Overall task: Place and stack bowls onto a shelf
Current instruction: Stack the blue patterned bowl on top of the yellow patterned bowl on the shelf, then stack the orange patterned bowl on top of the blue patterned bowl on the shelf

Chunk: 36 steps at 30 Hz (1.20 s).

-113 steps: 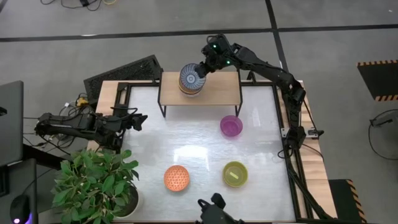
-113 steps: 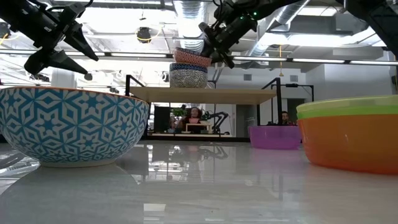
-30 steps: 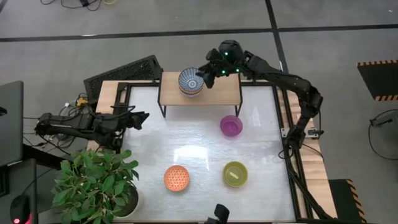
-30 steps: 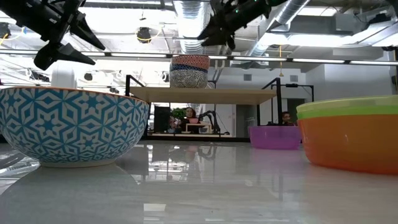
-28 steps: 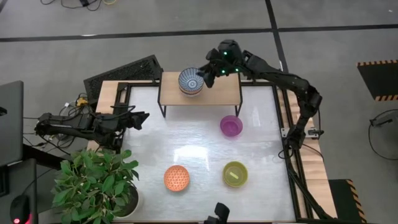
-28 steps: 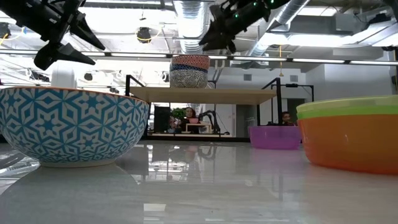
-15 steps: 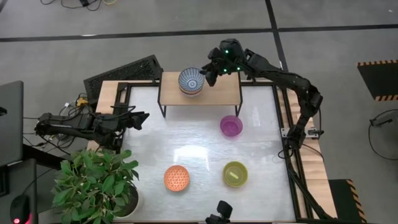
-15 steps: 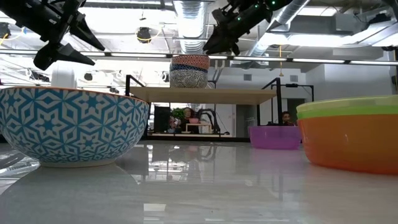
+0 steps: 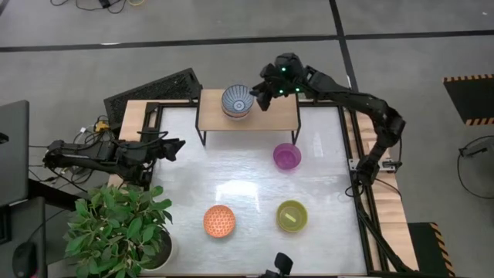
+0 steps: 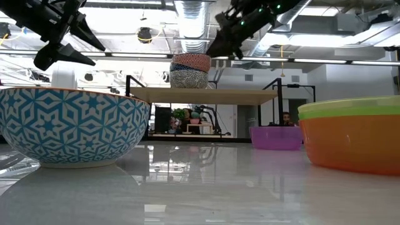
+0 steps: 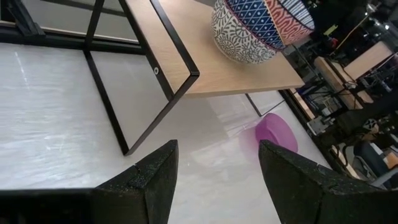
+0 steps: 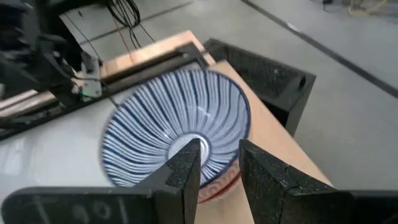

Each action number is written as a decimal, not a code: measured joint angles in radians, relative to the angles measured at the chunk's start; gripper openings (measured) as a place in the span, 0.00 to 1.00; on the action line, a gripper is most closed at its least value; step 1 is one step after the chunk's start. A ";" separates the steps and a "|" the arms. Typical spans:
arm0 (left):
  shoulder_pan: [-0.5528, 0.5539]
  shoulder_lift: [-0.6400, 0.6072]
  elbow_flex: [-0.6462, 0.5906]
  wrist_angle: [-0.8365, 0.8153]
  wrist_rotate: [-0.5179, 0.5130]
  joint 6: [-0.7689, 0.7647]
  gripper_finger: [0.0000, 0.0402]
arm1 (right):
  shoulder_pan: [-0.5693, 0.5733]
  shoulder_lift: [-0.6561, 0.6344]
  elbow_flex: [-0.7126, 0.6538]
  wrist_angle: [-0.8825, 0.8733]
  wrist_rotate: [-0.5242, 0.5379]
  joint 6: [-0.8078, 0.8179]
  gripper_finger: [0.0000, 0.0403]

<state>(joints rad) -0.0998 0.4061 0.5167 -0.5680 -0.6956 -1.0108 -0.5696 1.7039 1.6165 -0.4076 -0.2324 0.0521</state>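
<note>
Three bowls remain on worktop [image 9: 247,181]: purple bowl [image 9: 287,156], orange bowl [image 9: 219,221], olive-yellow bowl [image 9: 292,215].

High view: bowl stack [image 9: 237,100] on shelf [image 9: 279,116], left half. Right end effector [image 9: 265,94] just right of stack, gripping its rim. Left end effector [image 9: 173,148] idle at worktop left edge.

Low view: stack upright; right end effector fingers on its rim.

Left wrist view: left fingers [image 11: 147,180] apart.

Right wrist view: striped bowl uppermost.

Judgement: placement still under way; then, fetch purple bowl.
</note>
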 joint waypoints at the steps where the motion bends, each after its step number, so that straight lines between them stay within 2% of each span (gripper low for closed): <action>1: 0.000 0.000 0.000 0.003 0.000 -0.005 0.52 | 0.003 -0.012 0.000 -0.001 0.000 0.001 0.33; 6: 0.000 0.000 0.000 0.086 -0.001 -0.023 0.52 | 0.014 -0.082 0.001 -0.031 -0.001 0.012 0.33; 10: 0.000 0.000 0.000 0.241 -0.002 0.078 0.52 | 0.026 -0.146 0.001 -0.109 -0.001 0.026 0.33; 13: 0.000 0.000 0.000 0.350 -0.001 0.164 0.52 | 0.050 -0.195 0.002 -0.268 -0.001 0.026 0.33; 18: 0.000 0.000 0.000 0.445 -0.013 0.248 0.52 | 0.155 -0.218 -0.036 -0.563 0.010 0.053 0.33; 23: 0.000 0.000 0.000 0.452 -0.014 0.244 0.52 | 0.293 -0.219 -0.165 -0.640 0.054 0.097 0.33; 25: 0.000 0.008 0.000 0.466 0.029 0.242 0.52 | 0.345 -0.219 -0.212 -0.631 0.055 0.134 0.33; 29: 0.000 0.051 0.000 0.532 0.208 0.240 0.52 | 0.448 -0.219 -0.283 -0.621 0.084 0.190 0.33; 33: 0.000 0.151 0.000 0.660 0.401 0.239 0.52 | 0.534 -0.229 -0.306 -0.628 0.167 0.250 0.33; 36: -0.001 0.247 0.001 0.745 0.509 0.211 0.51 | 0.587 -0.261 -0.313 -0.633 0.214 0.308 0.33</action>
<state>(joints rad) -0.1005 0.6531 0.5175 0.1767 -0.1861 -0.8003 0.0171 1.4430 1.3037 -1.0406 -0.0184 0.3601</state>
